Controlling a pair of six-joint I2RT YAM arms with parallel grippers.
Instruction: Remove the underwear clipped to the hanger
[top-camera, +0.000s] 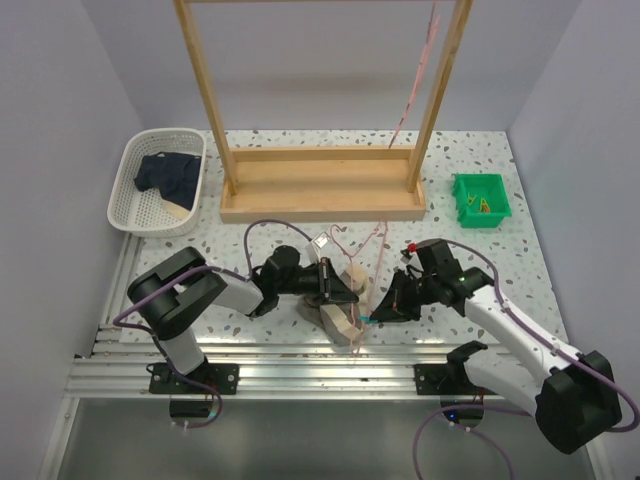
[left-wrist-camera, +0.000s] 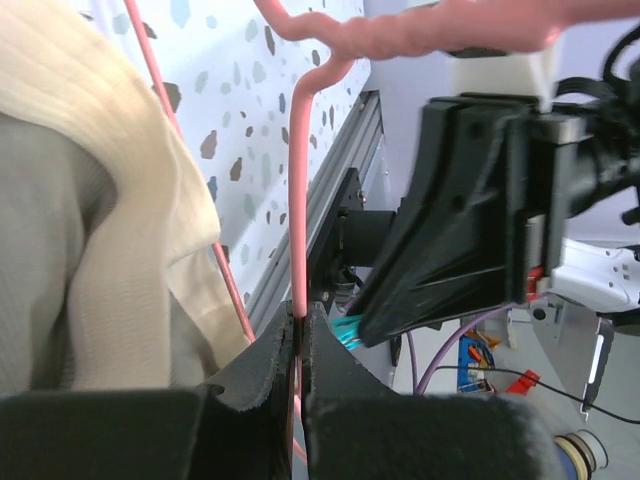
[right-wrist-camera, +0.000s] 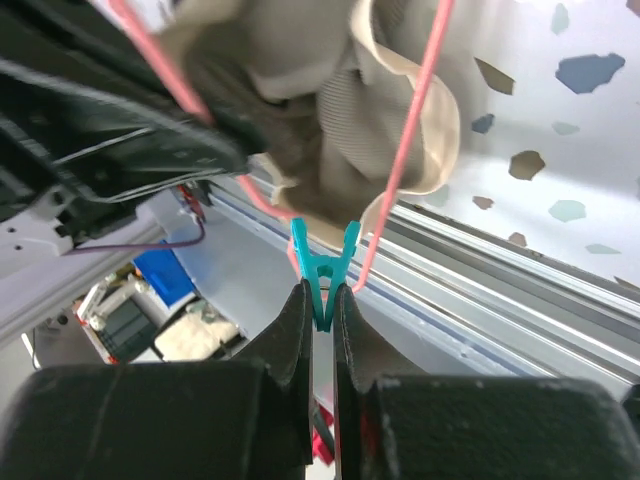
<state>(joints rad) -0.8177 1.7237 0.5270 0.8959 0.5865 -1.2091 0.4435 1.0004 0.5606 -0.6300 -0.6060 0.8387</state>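
2 clenched: left claw pinches the pink hanger, right claw the teal clip.

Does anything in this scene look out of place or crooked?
Yes. The pink hanger is not on the wooden rack; it is held up over the table, pinched in the left claw, with the grey underwear bunched up there. The right claw grips a teal clip.
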